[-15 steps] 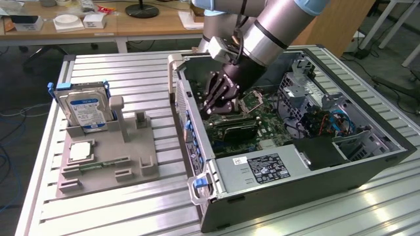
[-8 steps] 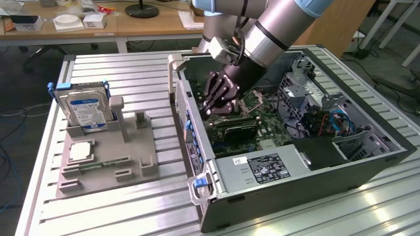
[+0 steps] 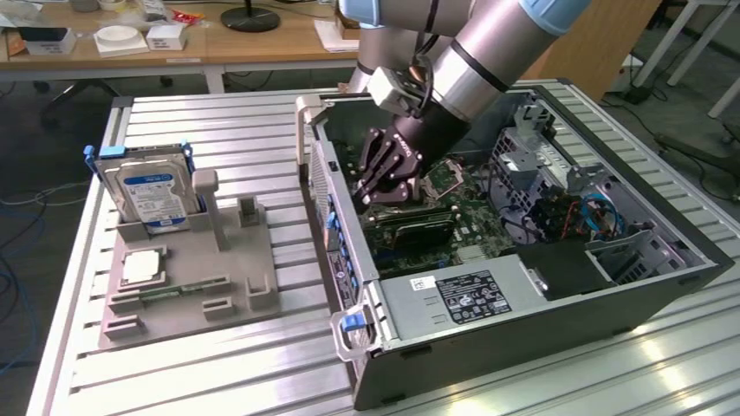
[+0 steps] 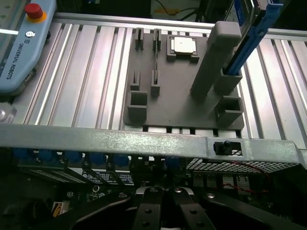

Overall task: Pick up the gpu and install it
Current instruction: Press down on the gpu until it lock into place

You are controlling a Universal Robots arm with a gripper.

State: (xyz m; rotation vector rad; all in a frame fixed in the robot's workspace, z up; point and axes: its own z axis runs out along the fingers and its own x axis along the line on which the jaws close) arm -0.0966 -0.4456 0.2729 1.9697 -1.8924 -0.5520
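The gpu (image 3: 418,228) lies inside the open computer case (image 3: 647,286), a black card seated across the green motherboard (image 3: 463,212) near the case's rear wall, just below the gripper. The gripper (image 3: 382,192) hangs directly over the card's end toward the exterior view's left, its black fingers (image 3: 387,169) drawn together; whether they touch the card cannot be told. In the wrist view the closed gripper (image 4: 163,201) shows at the picture's edge, with the case's metal rim (image 4: 144,139) crossing in front of it. A grey power supply (image 3: 463,299) with a label sits at the case's near end, and blue cables (image 3: 595,212) run along the side toward the exterior view's right. Beside the case, on the ribbed aluminium table (image 3: 208,373), stands a grey fixture tray (image 3: 191,295) (image 4: 182,112). A hard drive (image 3: 152,192) with a blue label stands upright in it, a cpu (image 3: 141,267) (image 4: 182,45) lies flat in its pocket, and a memory stick (image 3: 185,289) rests in a slot nearby. A teach pendant (image 4: 19,45) with a red button lies on the table.
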